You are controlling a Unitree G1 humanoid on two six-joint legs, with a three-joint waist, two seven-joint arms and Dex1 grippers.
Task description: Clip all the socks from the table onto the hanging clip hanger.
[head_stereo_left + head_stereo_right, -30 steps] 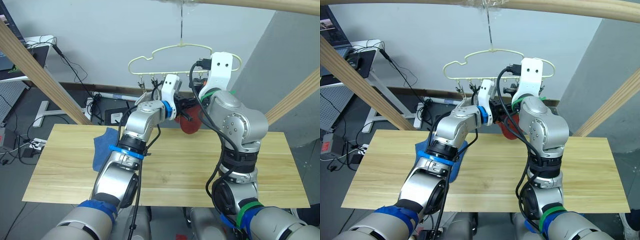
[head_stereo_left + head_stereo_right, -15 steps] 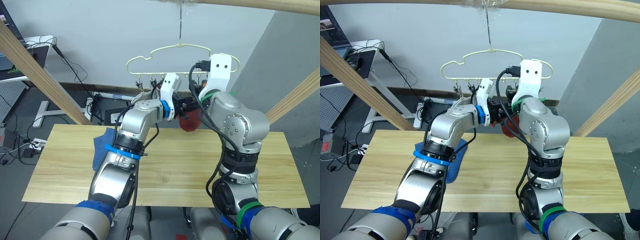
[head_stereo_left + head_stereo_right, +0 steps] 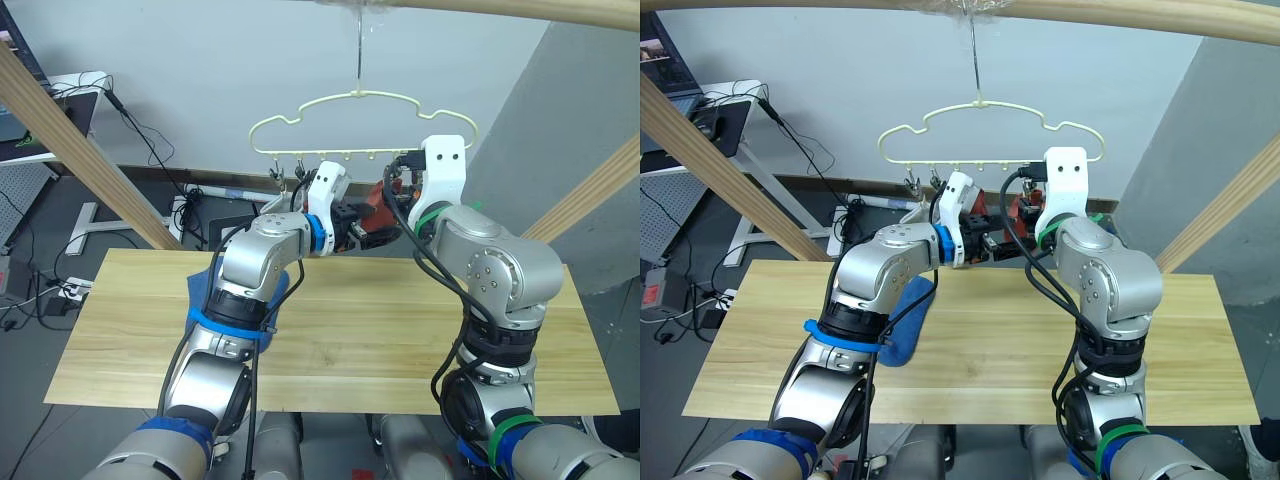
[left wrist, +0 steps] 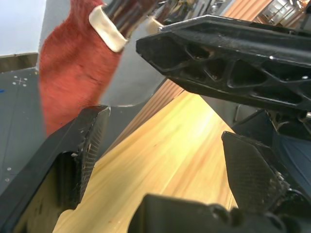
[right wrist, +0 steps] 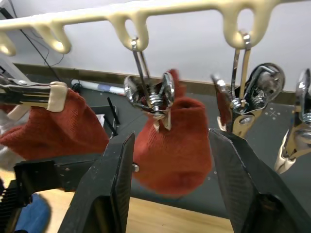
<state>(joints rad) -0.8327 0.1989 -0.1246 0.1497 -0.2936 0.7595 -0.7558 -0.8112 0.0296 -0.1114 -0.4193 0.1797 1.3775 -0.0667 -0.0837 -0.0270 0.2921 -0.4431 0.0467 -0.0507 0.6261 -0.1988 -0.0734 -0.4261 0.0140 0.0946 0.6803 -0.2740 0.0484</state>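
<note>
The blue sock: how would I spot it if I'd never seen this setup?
Look at the wide wooden table beneath the pale-yellow clip hanger. Near its back edge on the robot's left, partly hidden behind the left arm, lies a crumpled blue sock. It lies on the table, whereas the rust-red socks hang from clips.

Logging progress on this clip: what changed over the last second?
The rust-red sock was let go by the left gripper at the clip hanger and now hangs from a clip. Both grippers' jaws stand open, off the sock, left gripper and right gripper. The blue sock stayed on the table.
</note>
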